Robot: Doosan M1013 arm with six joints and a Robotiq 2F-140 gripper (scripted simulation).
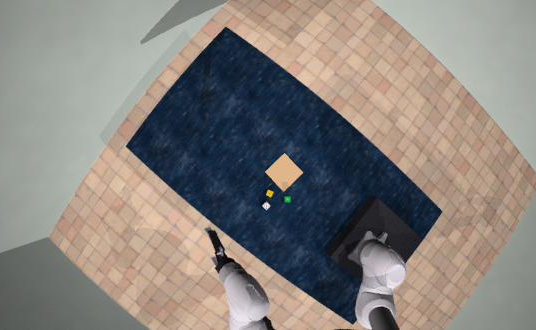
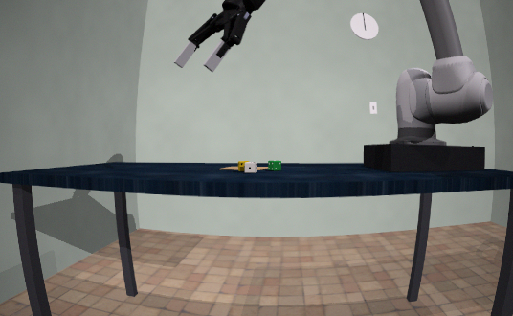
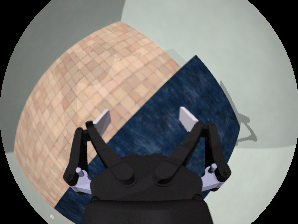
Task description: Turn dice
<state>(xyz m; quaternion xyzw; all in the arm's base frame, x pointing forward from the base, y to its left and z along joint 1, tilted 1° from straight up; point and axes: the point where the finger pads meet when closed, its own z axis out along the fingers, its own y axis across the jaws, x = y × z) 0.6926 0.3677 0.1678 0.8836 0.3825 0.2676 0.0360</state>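
dice [image 1: 269, 193] beside mat [image 1: 284, 171], open gripper [image 2: 199, 59] high above, well apart

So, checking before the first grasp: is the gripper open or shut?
Open. The gripper hangs high above the table, fingers spread wide, nothing between them.

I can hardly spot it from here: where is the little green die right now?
In the top view the small green die lies on the dark blue table, just off the tan square mat, right of the white die.

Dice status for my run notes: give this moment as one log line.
hand: open, empty, high above table | yellow die, white die, green die: off mat, untouched
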